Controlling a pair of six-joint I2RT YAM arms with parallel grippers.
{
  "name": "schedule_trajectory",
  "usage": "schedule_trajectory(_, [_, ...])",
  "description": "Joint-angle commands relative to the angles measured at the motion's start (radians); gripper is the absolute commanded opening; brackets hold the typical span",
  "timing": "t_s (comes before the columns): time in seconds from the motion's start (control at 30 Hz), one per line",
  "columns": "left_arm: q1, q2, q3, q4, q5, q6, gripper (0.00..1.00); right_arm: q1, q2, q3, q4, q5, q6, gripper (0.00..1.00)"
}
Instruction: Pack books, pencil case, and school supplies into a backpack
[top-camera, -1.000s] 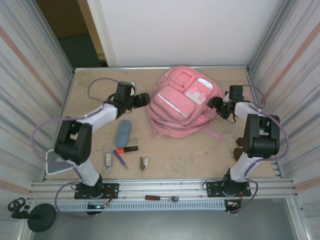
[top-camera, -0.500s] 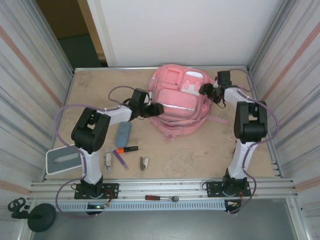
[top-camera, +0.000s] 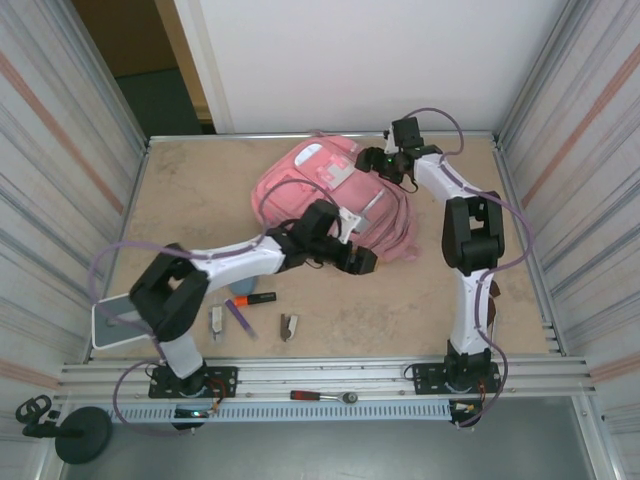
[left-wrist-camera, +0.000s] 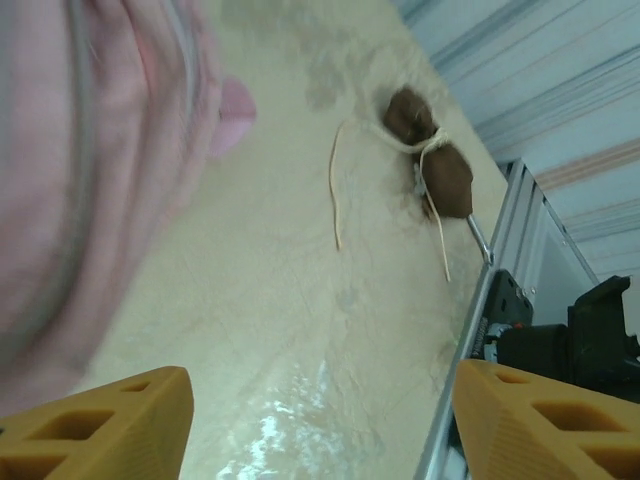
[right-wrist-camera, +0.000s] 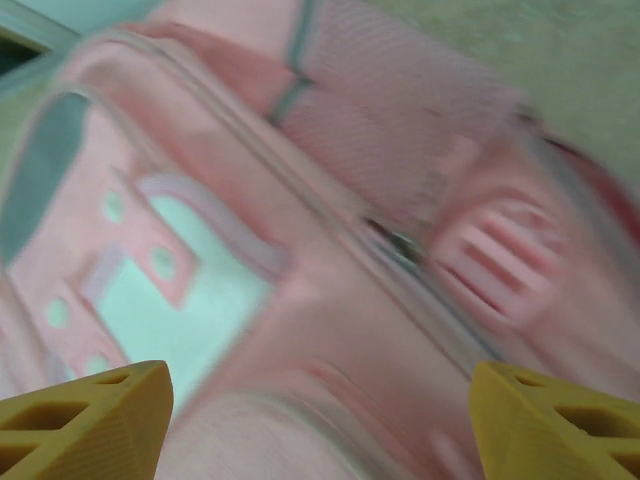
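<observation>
Toward the far side of the table (top-camera: 200, 190), a little right of centre, the pink backpack (top-camera: 305, 180) lies slumped with both arms reaching in around it. The packing looks barely started. The orange-and-black highlighter (top-camera: 258, 297), the purple pen (top-camera: 240, 318), the silvery clear piece (top-camera: 216, 320) and the small clip-like piece (top-camera: 288, 326) all lie loose on the near-left part of the table, well apart from the bag. I can't tell whether the bag's main zip is open. The left gripper (top-camera: 358, 262) sits at the bag's near edge, its fingers part open with nothing held between them in its wrist view (left-wrist-camera: 320, 420). The right gripper (top-camera: 372, 160) is at the far right corner of the bag, spread wide and gripping nothing, with pink fabric just beyond its tips (right-wrist-camera: 320, 420). As best I can judge, the bag's long axis runs diagonally from far-left to near-right, and its white pocket patches face up at the far-left end.
</observation>
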Motion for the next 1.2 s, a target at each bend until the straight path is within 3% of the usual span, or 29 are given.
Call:
schedule_trajectory(0.0, [0.06,-0.146,-0.077,-0.055,-0.155,0.137,0.73,-0.028,-0.203,-0.149,-0.079,0.059,-0.087,0.77])
schedule_trajectory(0.17, [0.306,-0.227,-0.172,-0.04,-0.218,-0.041,0.74,0.034,-0.483,-0.518,0.042,-0.026,-0.061,0.77])
schedule_trajectory(0.3, [0.47,-0.223,-0.215,-0.014,-0.23,-0.087,0.76,0.122,-0.625,-0.723,0.109,-0.045,-0.011,0.75])
schedule_trajectory(0.43, [0.59,-0.178,-0.208,-0.006,-0.226,-0.1,0.79,0.204,-0.678,-0.874,0.241,-0.085,0.068,0.71])
schedule_trajectory(0.57, [0.691,-0.118,-0.208,0.035,-0.196,-0.111,0.81,0.207,-0.632,-0.913,0.293,-0.054,0.072,0.65])
schedule_trajectory(0.67, [0.73,-0.063,-0.183,0.03,-0.123,-0.115,0.81,0.174,-0.591,-0.91,0.285,-0.002,0.049,0.62])
schedule_trajectory(0.93, [0.714,0.015,-0.187,0.056,-0.049,-0.115,0.79,0.032,-0.453,-0.796,0.265,0.006,0.007,0.48])
schedule_trajectory(1.17, [0.655,0.083,-0.124,0.004,-0.04,-0.048,0.72,0.013,-0.391,-0.683,0.238,-0.022,-0.015,0.46])
